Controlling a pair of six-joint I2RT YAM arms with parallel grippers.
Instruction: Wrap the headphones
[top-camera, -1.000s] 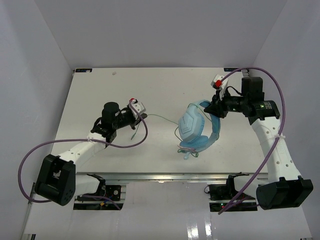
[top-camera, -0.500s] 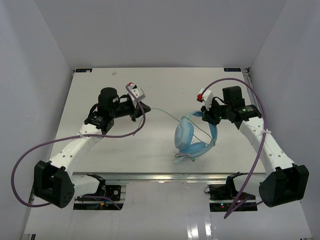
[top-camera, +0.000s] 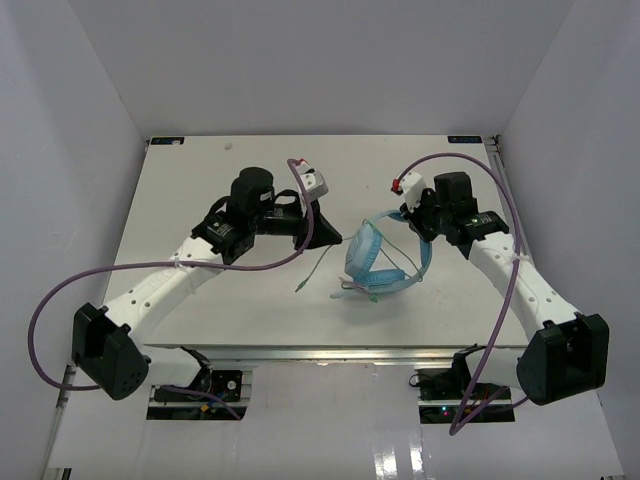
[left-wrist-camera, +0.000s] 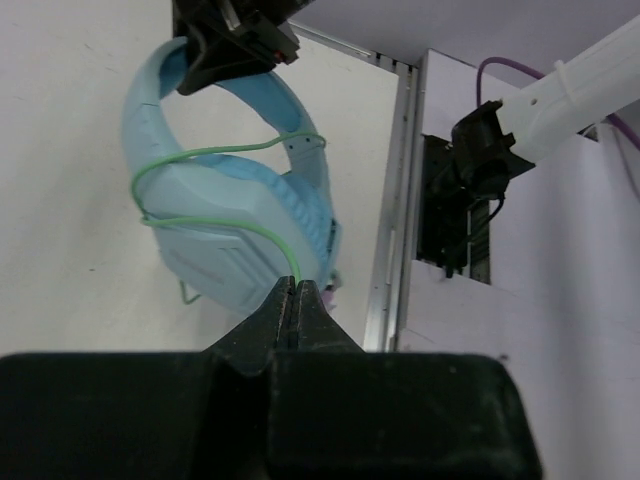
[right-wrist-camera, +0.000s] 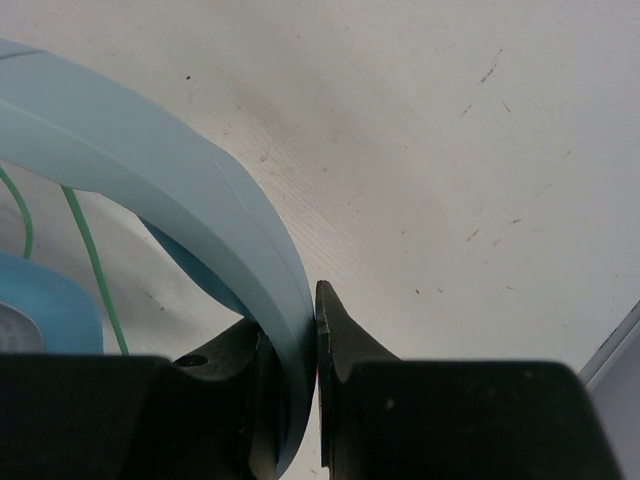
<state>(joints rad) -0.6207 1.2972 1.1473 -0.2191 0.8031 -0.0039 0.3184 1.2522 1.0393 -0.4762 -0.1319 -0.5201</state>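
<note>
Two purple cables (top-camera: 450, 157) flanking headphones (top-camera: 362, 262), white table (top-camera: 180, 190)

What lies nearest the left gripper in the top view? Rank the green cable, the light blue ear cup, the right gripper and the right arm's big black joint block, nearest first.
1. Green cable: pinched in the left gripper itself.
2. Light blue ear cup: just to its right.
3. Right gripper: farther right, clamped on the headband.
4. Right arm's big black joint block: far right, near edge.

The left arm (top-camera: 160, 285) and right arm (top-camera: 530, 290) have white links and black joints. The left gripper (top-camera: 335, 240) and right gripper (top-camera: 405, 222) are black, and a looping purple cable (top-camera: 33, 335) trails each arm.
</note>
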